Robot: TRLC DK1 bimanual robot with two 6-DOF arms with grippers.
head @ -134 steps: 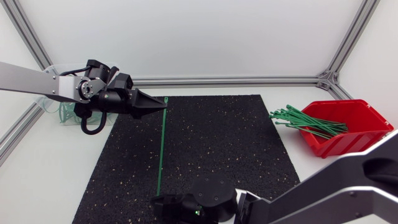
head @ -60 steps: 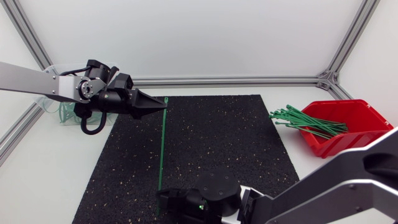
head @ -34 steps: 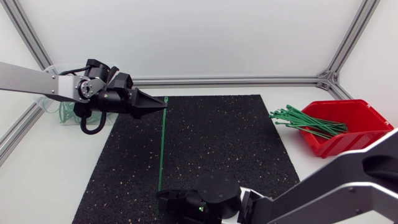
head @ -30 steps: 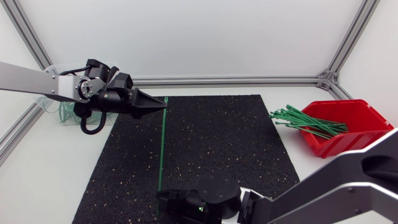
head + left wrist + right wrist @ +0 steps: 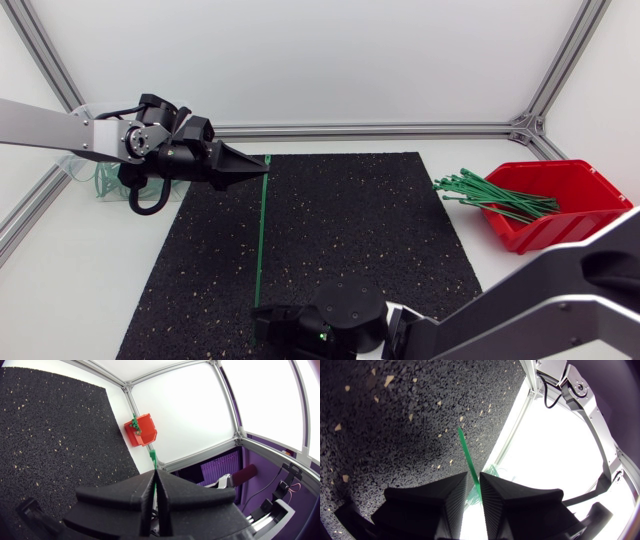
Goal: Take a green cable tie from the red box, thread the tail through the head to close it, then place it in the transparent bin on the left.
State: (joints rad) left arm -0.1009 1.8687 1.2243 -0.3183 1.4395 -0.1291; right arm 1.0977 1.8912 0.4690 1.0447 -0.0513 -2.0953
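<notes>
While the left gripper (image 5: 264, 162), at about 10 o'clock on the black speckled rubber mat (image 5: 370, 230), has its two wedge fingers pressed together on the head end of a long green plastic cable tie (image 5: 259, 235), the right gripper (image 5: 259, 313) at 6 o'clock pinches the tail end of that tie; the strap runs straight between the two grippers, from 12 towards 6 along the mat's 9 o'clock side; whether it touches the mat or hangs just above it I cannot tell; in the left wrist view the tie's small head pokes out just ahead of the closed fingertips; in the right wrist view the thin green strip comes out from between the fingers and points ahead over the mat; the red plastic box (image 5: 570, 228) sits off the mat at 3 o'clock on the white table (image 5: 330, 70), with a bundle of loose green ties (image 5: 485, 192) spilling over its rim towards the mat; the transparent bin (image 5: 76, 170) stands at 10 o'clock, just beyond the mat's corner and partly behind the left arm, with green ties inside
</notes>
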